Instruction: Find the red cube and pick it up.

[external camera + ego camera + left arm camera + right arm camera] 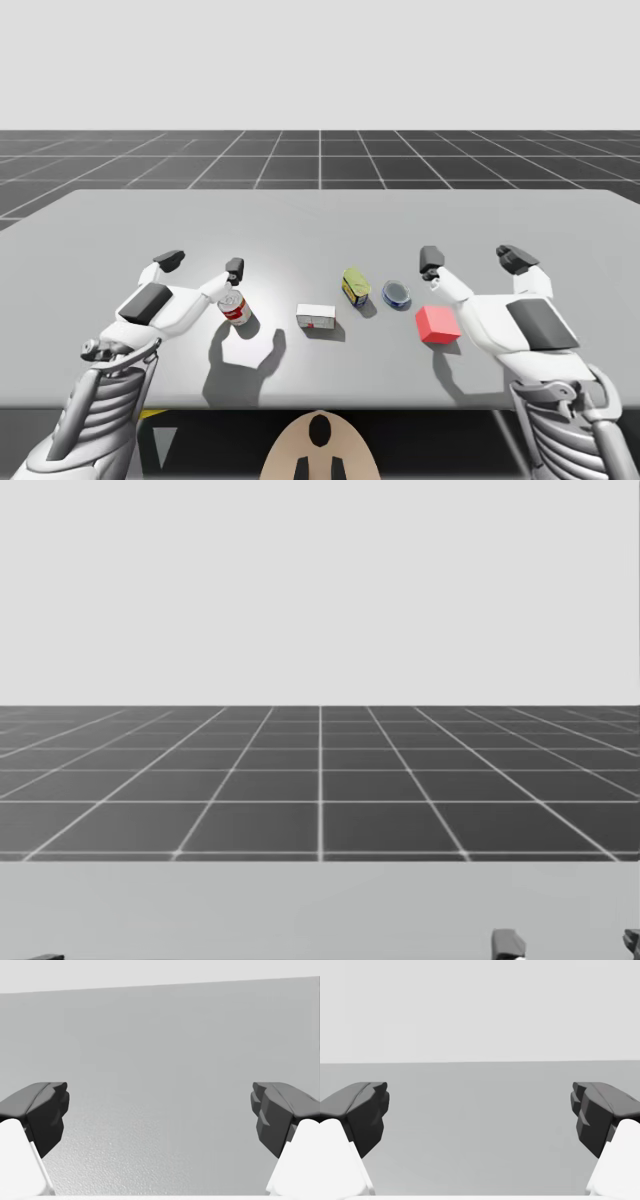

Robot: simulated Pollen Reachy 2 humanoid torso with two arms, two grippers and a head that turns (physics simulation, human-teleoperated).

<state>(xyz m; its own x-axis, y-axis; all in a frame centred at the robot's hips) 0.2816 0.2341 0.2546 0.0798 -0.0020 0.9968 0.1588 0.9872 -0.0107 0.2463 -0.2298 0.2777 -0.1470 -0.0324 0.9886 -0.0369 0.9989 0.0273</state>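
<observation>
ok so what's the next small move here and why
Probably tilt my head down first: the head view looks out past the table at the grid floor. In the high view the red cube lies on the table beside my right arm, seemingly nearer me than the open right gripper, so that arm looks best placed.
</observation>
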